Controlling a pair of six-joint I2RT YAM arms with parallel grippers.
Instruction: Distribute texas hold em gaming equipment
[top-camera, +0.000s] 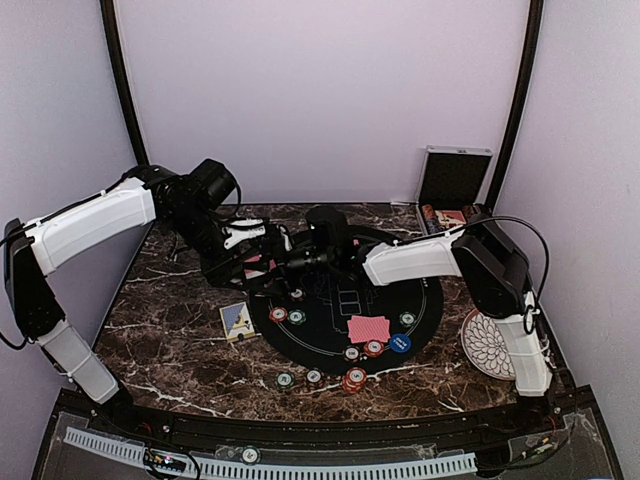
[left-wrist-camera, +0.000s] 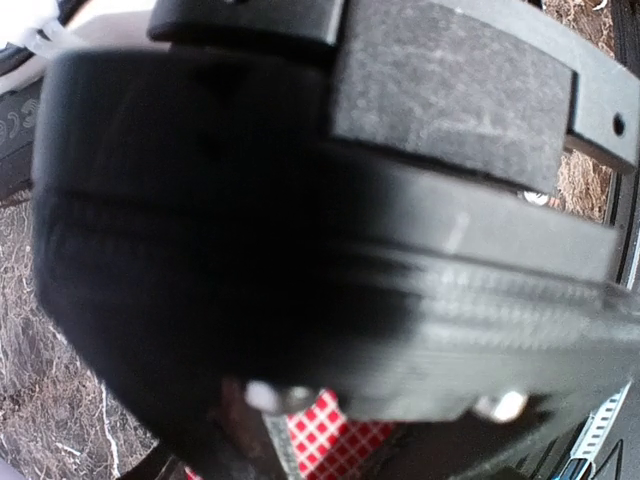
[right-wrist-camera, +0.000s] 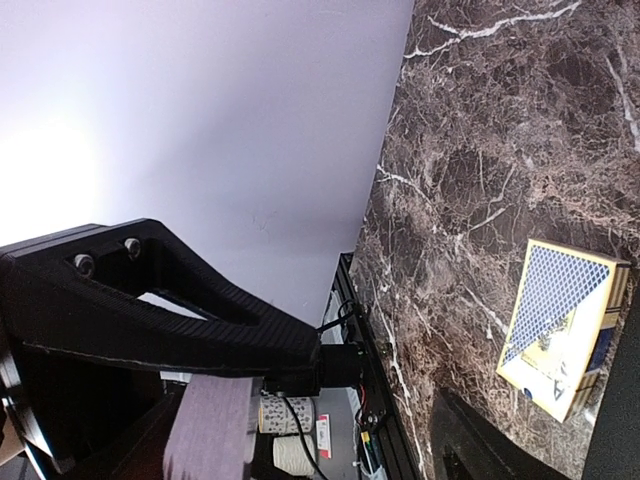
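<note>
My left gripper (top-camera: 252, 258) hovers over the back left of the black round mat (top-camera: 330, 295), shut on red-backed cards (left-wrist-camera: 338, 440) that peek out low in the left wrist view. The right gripper (top-camera: 290, 262) stands right against it and blocks most of that view. Its fingers (right-wrist-camera: 210, 430) are wide apart, nothing between them. More red-backed cards (top-camera: 368, 328) lie on the mat with striped chips (top-camera: 278, 314) and a blue button (top-camera: 400, 343). Three chips (top-camera: 355, 379) lie on the marble in front of the mat.
A blue-patterned card box (top-camera: 236, 320) lies left of the mat, the same card box (right-wrist-camera: 560, 325) showing in the right wrist view. A white patterned plate (top-camera: 488, 343) sits at the right edge. The open silver case (top-camera: 452, 185) stands at the back right.
</note>
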